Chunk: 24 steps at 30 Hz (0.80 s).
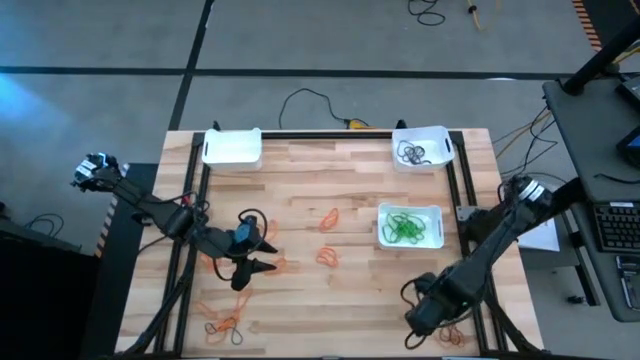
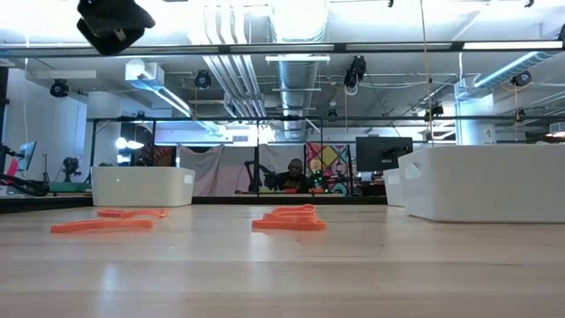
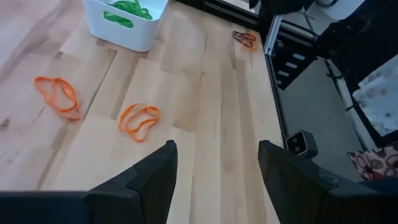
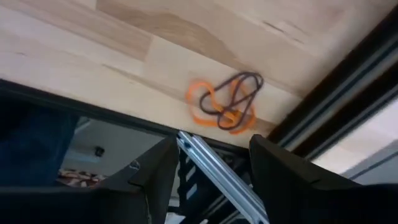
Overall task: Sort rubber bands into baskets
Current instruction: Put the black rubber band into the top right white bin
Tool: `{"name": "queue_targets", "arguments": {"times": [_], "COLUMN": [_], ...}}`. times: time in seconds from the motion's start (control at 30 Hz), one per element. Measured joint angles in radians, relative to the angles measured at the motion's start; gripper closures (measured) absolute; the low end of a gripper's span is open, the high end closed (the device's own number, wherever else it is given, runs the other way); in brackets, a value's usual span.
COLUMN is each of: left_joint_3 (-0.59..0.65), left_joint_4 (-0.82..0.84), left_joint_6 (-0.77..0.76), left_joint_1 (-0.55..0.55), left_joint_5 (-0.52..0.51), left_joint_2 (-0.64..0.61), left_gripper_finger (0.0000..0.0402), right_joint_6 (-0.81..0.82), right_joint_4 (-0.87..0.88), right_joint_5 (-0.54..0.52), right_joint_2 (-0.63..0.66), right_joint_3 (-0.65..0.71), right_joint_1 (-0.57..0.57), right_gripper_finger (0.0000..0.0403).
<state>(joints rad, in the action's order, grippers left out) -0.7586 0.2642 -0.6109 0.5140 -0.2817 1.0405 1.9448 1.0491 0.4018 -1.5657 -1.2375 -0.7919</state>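
L gripper (image 1: 258,272) released, empty | R gripper (image 1: 425,318) released (over tangled bands (image 4: 225,102))

From my end the table (image 1: 350,200) is pale planked wood, smooth and matt; baskets (image 1: 232,148) look glossy white plastic, rubber bands (image 3: 139,120) matt elastic.

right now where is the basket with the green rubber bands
In the high view the basket with the green rubber bands sits on the table's right half, below the basket of dark bands at the far right corner, with loose orange bands to its left.
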Motion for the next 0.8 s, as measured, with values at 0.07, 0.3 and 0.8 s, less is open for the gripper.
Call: {"name": "queue_targets", "arguments": {"times": [0.07, 0.3, 0.8], "left_joint_3": [0.0, 0.0, 0.0], "left_joint_4": [0.0, -0.002, -0.003], "left_joint_6": [0.0, -0.001, -0.026], "left_joint_1": [0.0, 0.005, 0.009], "left_joint_5": [0.0, 0.0, -0.032], "left_joint_2": [0.0, 0.0, 0.019], "left_gripper_finger": [0.0193, 0.0193, 0.0193], "right_joint_6": [-0.019, -0.028, 0.1], "right_joint_4": [-0.038, -0.245, -0.626], "right_joint_5": [0.007, 0.157, 0.227], "right_joint_2": [-0.025, -0.053, -0.028], "right_joint_3": [0.02, 0.171, 0.426], "right_joint_1": [0.0, -0.002, -0.002], "right_gripper_finger": [0.0211, 0.0211, 0.0211]}}
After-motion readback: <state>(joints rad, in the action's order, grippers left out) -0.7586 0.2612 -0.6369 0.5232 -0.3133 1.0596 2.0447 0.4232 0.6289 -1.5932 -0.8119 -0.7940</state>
